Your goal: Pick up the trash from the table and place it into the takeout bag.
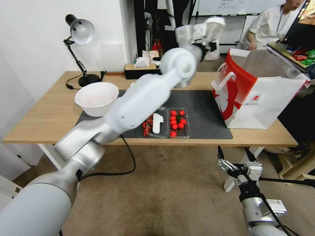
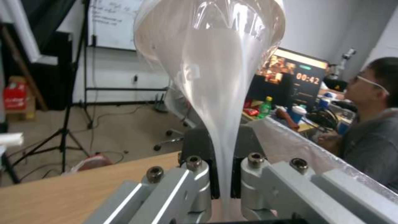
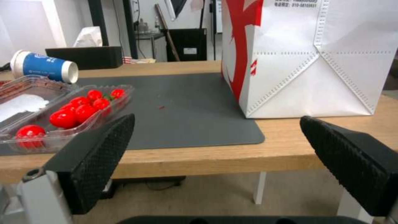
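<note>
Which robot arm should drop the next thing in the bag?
Probably the left. The left gripper is raised beside the takeout bag, shut on a clear plastic cup. The right gripper hangs open before the table edge.

A white bowl (image 1: 97,98), tomato tray (image 1: 178,123), desk lamp (image 1: 79,34) and tissue box (image 1: 140,69).

Head view: high, facing forward and down over the table (image 1: 46,121).
Left wrist view: raised above the tabletop, close behind a pinched clear plastic cup (image 2: 211,62), facing the room.
Right wrist view: low, before the table edge, facing across it.
Shared, head and right wrist: takeout bag (image 1: 262,101) (image 3: 315,62), dark mat (image 1: 203,111) (image 3: 186,105).
</note>
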`<state>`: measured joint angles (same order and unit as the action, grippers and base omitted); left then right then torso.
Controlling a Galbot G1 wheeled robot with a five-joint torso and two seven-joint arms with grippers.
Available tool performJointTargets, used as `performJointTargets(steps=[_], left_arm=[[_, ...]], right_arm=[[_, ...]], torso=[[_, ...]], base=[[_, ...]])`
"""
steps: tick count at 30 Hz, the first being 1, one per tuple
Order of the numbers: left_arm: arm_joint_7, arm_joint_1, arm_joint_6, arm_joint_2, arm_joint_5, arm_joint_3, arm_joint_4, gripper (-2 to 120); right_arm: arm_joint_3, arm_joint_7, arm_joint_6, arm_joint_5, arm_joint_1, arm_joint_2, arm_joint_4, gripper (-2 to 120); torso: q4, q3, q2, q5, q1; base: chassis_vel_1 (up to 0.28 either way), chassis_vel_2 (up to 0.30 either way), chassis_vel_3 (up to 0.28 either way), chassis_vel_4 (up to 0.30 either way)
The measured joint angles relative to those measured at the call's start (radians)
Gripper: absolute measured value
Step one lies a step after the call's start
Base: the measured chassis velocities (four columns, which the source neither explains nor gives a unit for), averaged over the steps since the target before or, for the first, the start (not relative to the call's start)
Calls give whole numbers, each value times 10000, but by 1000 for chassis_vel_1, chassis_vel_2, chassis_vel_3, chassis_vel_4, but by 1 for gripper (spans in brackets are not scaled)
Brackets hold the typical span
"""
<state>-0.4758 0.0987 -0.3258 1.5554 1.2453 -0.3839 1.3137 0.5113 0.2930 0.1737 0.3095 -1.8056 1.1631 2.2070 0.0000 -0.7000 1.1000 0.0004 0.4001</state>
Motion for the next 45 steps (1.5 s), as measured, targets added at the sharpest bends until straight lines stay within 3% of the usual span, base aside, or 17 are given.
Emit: performJointTargets(steps=[3,6,11,21,36,43,45], left_arm=[[281,80,173,170,-187,-168,-277,1],[1254,70,730,288,-721,-729,-492,1],[2216,-133,1570,429,-1259,-1157,-491,0],[3041,146,2178,523,-2232,-1894,-737,0],[3467,180,2245,547,-3006,-2601,-1097,0],[3474,217,2264,541,-3450,-2781,-1117,20],[3473,224,2263,532,-3456,-2782,-1107,33]], right_arm=[[-1,-1,0,-71,-39,56,16,100],[3,-8,10,-189,-187,145,83,100],[189,-14,54,-195,-340,110,118,100],[319,-22,83,-207,-524,85,202,100],[389,-12,97,-144,-462,98,123,100],[352,-5,98,-118,-331,57,7,100],[333,6,98,-102,-262,35,-27,100]], torso=[[0,0,0,-2,0],[0,0,0,-1,0],[0,0,0,-3,-1],[0,0,0,-3,-1],[0,0,0,-4,-1],[0,0,0,-3,-1],[0,0,0,-3,-2]], base=[[0,0,0,0],[0,0,0,0],[0,0,0,0],[0,0,0,0],[0,0,0,0],[0,0,0,0],[0,0,0,0]])
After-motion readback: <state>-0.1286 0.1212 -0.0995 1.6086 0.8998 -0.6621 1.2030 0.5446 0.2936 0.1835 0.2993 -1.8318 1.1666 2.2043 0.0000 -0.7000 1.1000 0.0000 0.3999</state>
